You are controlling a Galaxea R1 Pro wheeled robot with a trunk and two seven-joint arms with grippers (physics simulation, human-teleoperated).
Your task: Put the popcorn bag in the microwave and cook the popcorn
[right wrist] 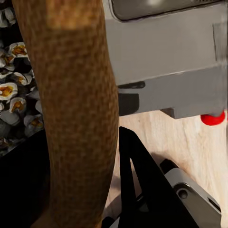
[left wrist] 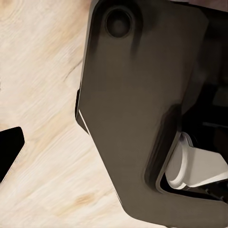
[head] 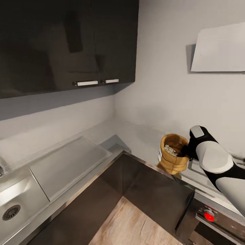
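Pickup step: right gripper (head: 185, 149) jaws straddle the rolled rim of the popcorn bag (head: 173, 160) raised above the counter's edge, apparently pinching it though closure unclear; next likely carry it to the microwave.

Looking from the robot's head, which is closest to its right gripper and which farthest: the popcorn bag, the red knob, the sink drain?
From the right gripper:
1. Popcorn bag: at the gripper, raised above the counter's edge.
2. Red knob: below the arm, on the appliance front.
3. Sink drain: far across, at the view's left edge.
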